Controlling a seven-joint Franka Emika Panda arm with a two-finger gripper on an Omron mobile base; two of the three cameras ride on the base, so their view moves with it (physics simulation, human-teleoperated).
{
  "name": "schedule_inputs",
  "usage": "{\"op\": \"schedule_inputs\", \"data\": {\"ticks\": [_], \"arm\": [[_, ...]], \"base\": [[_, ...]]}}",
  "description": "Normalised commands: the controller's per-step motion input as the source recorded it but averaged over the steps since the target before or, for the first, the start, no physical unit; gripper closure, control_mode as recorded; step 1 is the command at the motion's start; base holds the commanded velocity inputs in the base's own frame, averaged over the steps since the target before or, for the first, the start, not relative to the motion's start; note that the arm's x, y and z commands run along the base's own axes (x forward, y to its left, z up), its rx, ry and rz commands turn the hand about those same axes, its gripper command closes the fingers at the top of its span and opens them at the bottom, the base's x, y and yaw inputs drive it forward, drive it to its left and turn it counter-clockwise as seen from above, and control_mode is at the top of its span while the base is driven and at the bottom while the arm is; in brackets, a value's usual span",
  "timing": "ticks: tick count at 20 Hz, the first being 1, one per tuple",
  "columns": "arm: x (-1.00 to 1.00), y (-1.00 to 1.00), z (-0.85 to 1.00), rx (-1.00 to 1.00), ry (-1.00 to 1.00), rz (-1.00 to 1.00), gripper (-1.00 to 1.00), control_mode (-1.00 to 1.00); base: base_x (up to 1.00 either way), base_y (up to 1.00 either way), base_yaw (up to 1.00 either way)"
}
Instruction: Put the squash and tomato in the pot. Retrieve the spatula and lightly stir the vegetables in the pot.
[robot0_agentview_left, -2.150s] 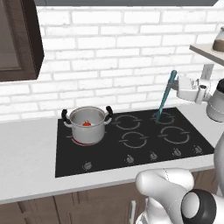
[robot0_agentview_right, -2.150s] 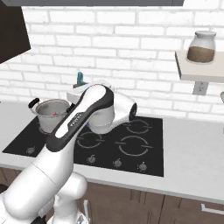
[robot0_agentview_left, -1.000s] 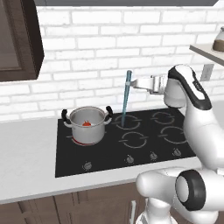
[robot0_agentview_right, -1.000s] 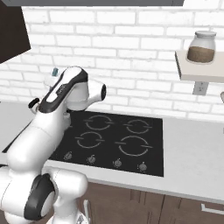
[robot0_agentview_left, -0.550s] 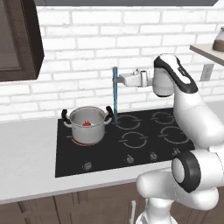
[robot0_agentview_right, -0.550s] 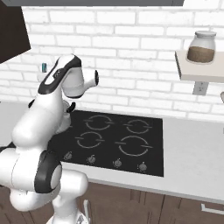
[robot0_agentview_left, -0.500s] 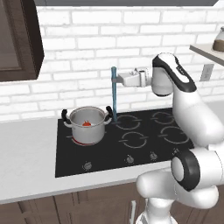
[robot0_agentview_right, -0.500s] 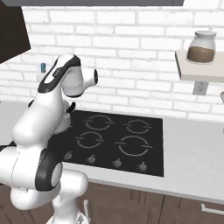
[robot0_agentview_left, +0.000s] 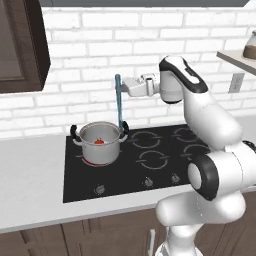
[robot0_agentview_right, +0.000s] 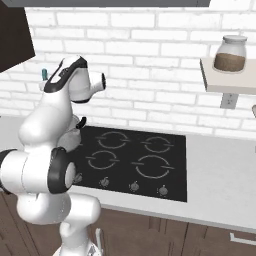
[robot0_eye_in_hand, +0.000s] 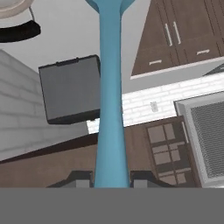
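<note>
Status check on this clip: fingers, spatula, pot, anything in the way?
Gripper shut on spatula, hanging upright. Blade end beside right handle of pot, not inside. Tomato in pot; squash not discernible. Nothing between spatula and pot.

I see the pot (robot0_agentview_left: 100, 145), shiny steel with two black loop handles, upright on the hob's single left burner. Tomato (robot0_agentview_left: 99, 141), small red ball, sits inside the pot. Spatula (robot0_agentview_left: 119, 102), long teal-blue, hangs near vertical just right of the pot, lower end by the pot's right handle, top end clamped in the tool (robot0_agentview_left: 120, 86).
</note>
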Motion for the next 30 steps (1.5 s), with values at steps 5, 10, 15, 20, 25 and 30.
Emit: {"op": "schedule_inputs", "data": {"ticks": [5, 10, 15, 20, 25, 30], "arm": [[0.34, 0.34, -0.21, 0.00, 0.00, 0.02, 1.00, -1.00], [0.35, 0.34, -0.40, 0.00, 0.00, 0.00, 1.00, -1.00], [0.42, 0.31, -0.33, 0.00, 0.00, 0.00, 1.00, -1.00], [0.34, 0.05, -0.29, 0.00, 0.00, 0.03, 1.00, -1.00], [0.31, 0.13, -0.31, 0.00, 0.00, 0.03, 1.00, -1.00], [0.25, 0.20, -0.39, 0.00, -0.02, 0.03, 1.00, -1.00]], "base": [[0.00, 0.00, 0.00], [0.00, 0.00, 0.00], [0.00, 0.00, 0.00], [0.00, 0.00, 0.00], [0.00, 0.00, 0.00], [0.00, 0.00, 0.00]]}}
